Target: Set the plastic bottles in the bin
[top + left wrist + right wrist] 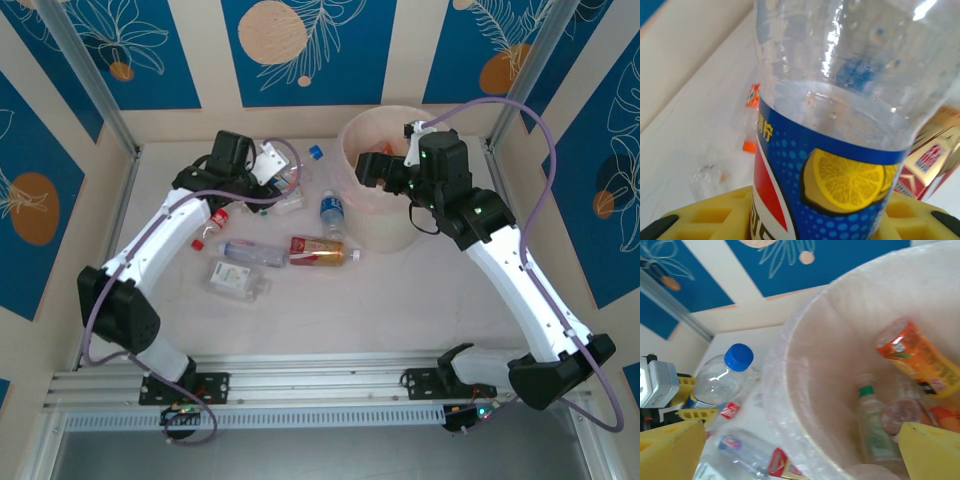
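White table [400,300]; left gripper [810,220] tight on blue-label bottle [840,125], top cut off; right gripper [800,452] agape over bin [825,355].

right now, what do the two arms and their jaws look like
Both the left arm and the right arm have white link shells with black joints and black bases. A lilac cable loops along each. The jaws are yellow, moulded with square recesses. Small green lights glow on the right arm.
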You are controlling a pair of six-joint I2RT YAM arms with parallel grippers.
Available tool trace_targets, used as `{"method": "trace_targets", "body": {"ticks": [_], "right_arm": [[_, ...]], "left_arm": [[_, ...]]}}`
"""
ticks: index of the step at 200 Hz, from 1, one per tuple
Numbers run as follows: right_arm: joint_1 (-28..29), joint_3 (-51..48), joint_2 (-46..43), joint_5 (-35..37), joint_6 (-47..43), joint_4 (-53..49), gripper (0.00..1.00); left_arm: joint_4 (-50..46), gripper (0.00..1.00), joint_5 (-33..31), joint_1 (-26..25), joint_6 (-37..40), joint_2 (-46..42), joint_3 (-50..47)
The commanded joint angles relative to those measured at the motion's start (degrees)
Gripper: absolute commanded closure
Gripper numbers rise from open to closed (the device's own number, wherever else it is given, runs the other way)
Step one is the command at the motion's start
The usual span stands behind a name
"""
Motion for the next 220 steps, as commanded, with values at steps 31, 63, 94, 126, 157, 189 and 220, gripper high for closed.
{"method": "trace_targets", "body": {"ticks": [31, 63, 94, 126, 157, 189, 220], "right_arm": [[-0.4, -0.4, 1.6, -20.3, 5.6, 13.3, 0.00], [1.1, 2.4, 5.6, -21.6, 4.6, 16.9, 0.02], [3.0, 5.6, 9.6, -20.7, 2.9, 19.4, 0.04], [4.8, 8.3, 12.3, -19.7, 1.3, 21.7, 0.08], [5.4, 9.8, 13.8, -18.3, 0.9, 22.6, 0.23], [5.8, 10.2, 14.4, -18.0, 0.5, 23.1, 0.45], [6.1, 10.8, 14.8, -17.2, 0.1, 22.4, 0.71]], "left_arm": [[7.0, 0.55, 14.6, -0.7, -7.0, -7.2, -2.5], [9.2, 0.55, 20.9, -0.9, -9.6, -8.3, -3.3], [10.1, 0.55, 23.4, -1.4, -10.3, -8.5, -3.4], [10.4, 0.55, 25.1, -1.6, -10.5, -8.5, -3.3], [10.7, 0.55, 26.2, -1.9, -10.7, -9.0, -3.3], [11.0, 0.55, 26.7, -2.0, -11.1, -9.1, -3.3], [11.5, 0.55, 27.4, -2.2, -11.7, -9.0, -3.1]]}}
